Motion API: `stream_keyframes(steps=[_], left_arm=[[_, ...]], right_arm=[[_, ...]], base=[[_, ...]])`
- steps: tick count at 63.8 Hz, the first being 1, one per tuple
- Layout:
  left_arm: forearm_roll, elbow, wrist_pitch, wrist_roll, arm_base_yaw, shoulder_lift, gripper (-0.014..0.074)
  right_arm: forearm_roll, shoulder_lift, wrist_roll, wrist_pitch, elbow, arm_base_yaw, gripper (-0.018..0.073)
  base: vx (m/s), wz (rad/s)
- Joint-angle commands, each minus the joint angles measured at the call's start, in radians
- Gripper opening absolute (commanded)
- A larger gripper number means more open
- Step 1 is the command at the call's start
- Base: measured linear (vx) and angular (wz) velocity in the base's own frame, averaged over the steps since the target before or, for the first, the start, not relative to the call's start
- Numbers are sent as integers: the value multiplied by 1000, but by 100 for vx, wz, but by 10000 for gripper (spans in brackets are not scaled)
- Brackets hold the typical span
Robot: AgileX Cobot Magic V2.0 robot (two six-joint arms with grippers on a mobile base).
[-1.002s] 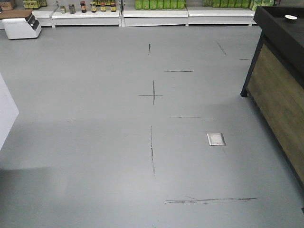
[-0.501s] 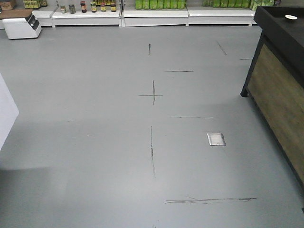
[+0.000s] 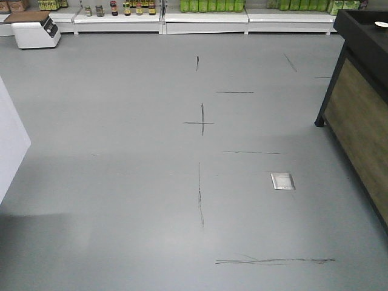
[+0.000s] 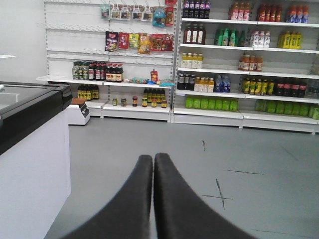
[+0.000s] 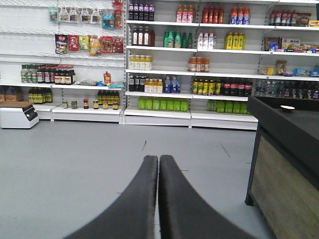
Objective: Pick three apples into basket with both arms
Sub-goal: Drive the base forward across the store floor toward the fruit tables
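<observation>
Nearest, in each wrist view, the left gripper (image 4: 153,158) and the right gripper (image 5: 158,158) have their jaws pressed together with nothing between them. They are held above bare grey floor (image 3: 121,182). Farther out, pen-like marks cross the floor and a metal floor plate (image 3: 282,180) lies to the right. A dark wood-sided counter (image 3: 357,115) stands at the right edge and a white cabinet (image 4: 30,174) at the left. Farthest are stocked shelves (image 4: 224,59).

No apples and no basket show in any view, so their place cannot be told. By judgement, apples are firm, smooth and rounded, fairly weighty, and easily bruised. They are best pinched across the widest girth with jaws spread wide first and modest pressure.
</observation>
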Motion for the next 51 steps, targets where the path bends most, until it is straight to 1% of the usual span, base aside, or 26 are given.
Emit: stream_keyframes(steps=[1, 34, 51], left_arm=[[-7, 24, -77, -1, -1, -14, -6], [-7, 24, -77, -1, -1, -14, -6], [-7, 24, -77, -1, -1, -14, -6]], right_arm=[[-6, -10, -4, -77, 14, -4, -4], [-6, -10, -4, -77, 14, -4, -4], [-6, -10, -4, -77, 14, -4, -4]], base=[[8, 6], [12, -2], [14, 15]])
